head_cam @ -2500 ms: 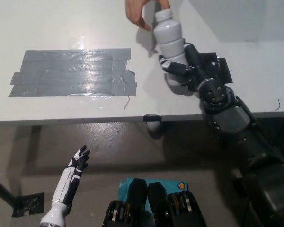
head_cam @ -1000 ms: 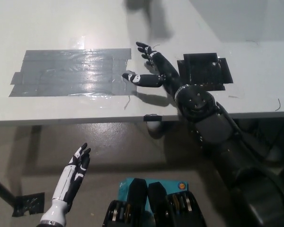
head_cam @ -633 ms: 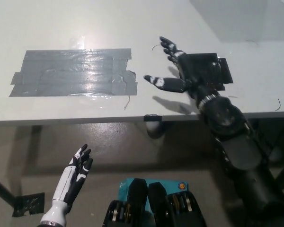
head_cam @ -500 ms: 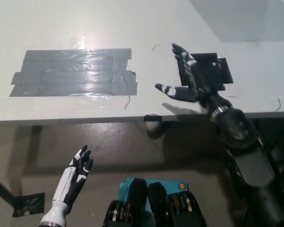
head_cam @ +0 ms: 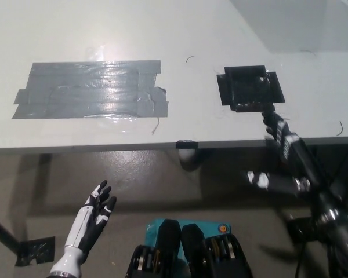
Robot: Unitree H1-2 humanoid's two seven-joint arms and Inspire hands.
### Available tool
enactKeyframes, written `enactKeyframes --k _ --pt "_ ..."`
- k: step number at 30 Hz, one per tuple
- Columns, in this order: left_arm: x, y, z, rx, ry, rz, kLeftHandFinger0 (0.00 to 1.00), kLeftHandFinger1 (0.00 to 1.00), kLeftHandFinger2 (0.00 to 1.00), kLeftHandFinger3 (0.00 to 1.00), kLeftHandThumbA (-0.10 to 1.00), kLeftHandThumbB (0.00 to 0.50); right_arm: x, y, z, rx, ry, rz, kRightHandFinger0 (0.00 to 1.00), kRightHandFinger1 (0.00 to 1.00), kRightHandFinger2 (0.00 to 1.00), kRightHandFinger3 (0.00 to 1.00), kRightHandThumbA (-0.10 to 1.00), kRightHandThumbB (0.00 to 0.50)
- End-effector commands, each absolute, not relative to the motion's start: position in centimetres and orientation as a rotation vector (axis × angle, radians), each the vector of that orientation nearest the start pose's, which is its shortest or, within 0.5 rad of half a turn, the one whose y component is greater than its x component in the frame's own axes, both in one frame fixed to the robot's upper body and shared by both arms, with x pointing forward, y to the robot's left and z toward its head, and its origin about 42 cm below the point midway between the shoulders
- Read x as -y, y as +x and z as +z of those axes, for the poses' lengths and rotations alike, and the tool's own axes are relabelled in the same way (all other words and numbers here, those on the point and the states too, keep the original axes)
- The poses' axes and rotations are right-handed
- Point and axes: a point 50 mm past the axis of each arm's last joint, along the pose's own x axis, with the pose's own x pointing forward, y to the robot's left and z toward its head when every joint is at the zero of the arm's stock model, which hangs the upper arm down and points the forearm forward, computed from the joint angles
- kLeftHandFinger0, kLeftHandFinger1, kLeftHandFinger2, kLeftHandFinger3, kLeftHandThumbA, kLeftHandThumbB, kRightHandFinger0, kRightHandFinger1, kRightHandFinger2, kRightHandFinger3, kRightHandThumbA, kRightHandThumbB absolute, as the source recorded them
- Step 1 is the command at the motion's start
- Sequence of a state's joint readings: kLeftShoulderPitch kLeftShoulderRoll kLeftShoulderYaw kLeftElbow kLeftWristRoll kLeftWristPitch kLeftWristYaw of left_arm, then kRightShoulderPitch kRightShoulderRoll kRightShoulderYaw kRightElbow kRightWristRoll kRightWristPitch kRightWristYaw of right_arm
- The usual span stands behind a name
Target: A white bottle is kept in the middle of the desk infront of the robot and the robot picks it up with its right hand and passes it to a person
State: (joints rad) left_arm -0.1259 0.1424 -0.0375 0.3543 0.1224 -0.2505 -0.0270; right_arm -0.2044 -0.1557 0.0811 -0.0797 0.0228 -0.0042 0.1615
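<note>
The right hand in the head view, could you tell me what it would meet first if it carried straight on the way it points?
The right hand points up-picture toward the black patch; likely it would pass over that and meet nothing, though motion blur and depth leave this unclear.

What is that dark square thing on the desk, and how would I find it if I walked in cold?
Start with the wide white desk and find the big shiny patch of grey tape strips on its left half. Look to the right of it, near the front edge: there lies a flat black square patch. It is the only black, matte mark, far smaller than the glossy grey tape.
</note>
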Motion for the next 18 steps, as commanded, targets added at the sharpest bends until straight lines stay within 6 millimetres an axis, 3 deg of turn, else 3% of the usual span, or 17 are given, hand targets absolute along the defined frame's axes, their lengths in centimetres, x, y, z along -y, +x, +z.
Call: enactKeyframes --k 1,4,7,10,12,18 --pt "-25.2 33.1 7.0 0.088 0.308 -0.097 1.00 1.00 1.00 1.00 0.85 0.092 20.2 33.3 17.1 0.332 0.042 0.258 1.00 1.00 1.00 1.00 0.93 0.213" --pt "-25.2 33.3 7.0 0.093 0.310 -0.097 1.00 1.00 1.00 1.00 0.86 0.094 19.8 33.8 15.1 0.298 0.036 0.221 1.00 1.00 1.00 1.00 0.90 0.240" --pt "-25.1 33.4 7.0 0.091 0.300 -0.098 1.00 1.00 1.00 1.00 0.85 0.092 19.6 34.6 11.7 0.234 -0.018 0.202 1.00 1.00 1.00 1.00 0.87 0.200" --pt "-25.1 33.4 7.1 0.093 0.289 -0.094 1.00 1.00 1.00 1.00 0.83 0.091 19.7 34.9 9.5 0.187 -0.068 0.207 1.00 1.00 1.00 1.00 0.85 0.201" --pt "-25.1 33.5 7.3 0.099 0.306 -0.099 1.00 1.00 1.00 1.00 0.85 0.082 19.9 35.0 9.1 0.170 -0.096 0.217 1.00 1.00 1.00 1.00 0.88 0.238" --pt "-25.0 33.7 7.2 0.102 0.308 -0.099 1.00 1.00 1.00 1.00 0.87 0.099 19.9 35.1 8.6 0.166 -0.104 0.227 1.00 1.00 1.00 1.00 0.87 0.228"
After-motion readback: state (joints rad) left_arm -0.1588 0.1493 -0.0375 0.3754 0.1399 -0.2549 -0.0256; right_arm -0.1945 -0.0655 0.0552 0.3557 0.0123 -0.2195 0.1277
